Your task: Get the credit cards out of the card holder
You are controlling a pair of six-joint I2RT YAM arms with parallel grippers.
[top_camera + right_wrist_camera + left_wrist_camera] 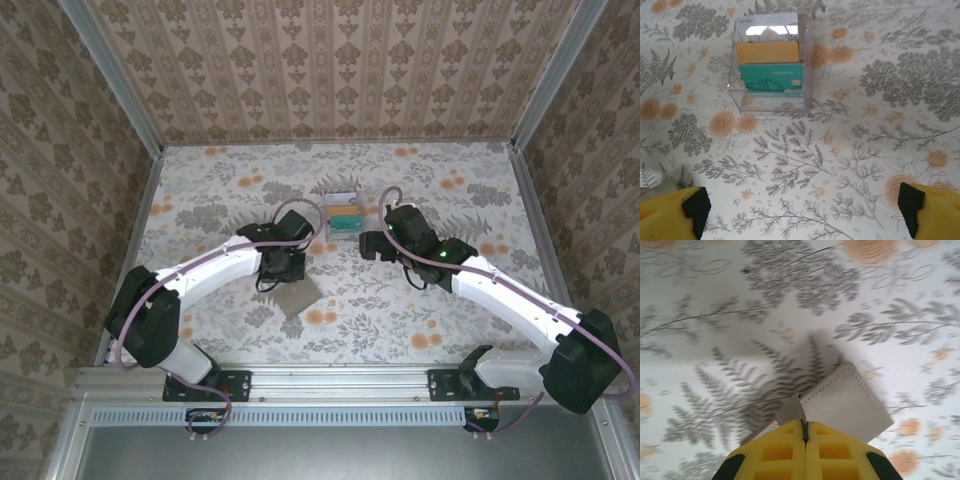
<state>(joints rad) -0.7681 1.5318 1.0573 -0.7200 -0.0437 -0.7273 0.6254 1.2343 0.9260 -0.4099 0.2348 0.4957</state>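
**Left pincer clamps the wallet**

Over the floral-print table (420, 330), the left gripper (804, 424) is squeezed tight on the edge of the flat olive-grey card holder (847, 400), front-left of centre. The right gripper (802, 215) hangs wide open and empty, facing the clear plastic box (771, 70) of orange and teal cards (769, 65).

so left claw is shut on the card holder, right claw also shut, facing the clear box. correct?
No: right claw is open, spread wide in the right wrist view. The left claw is shut on the card holder, and the right one faces the clear box.
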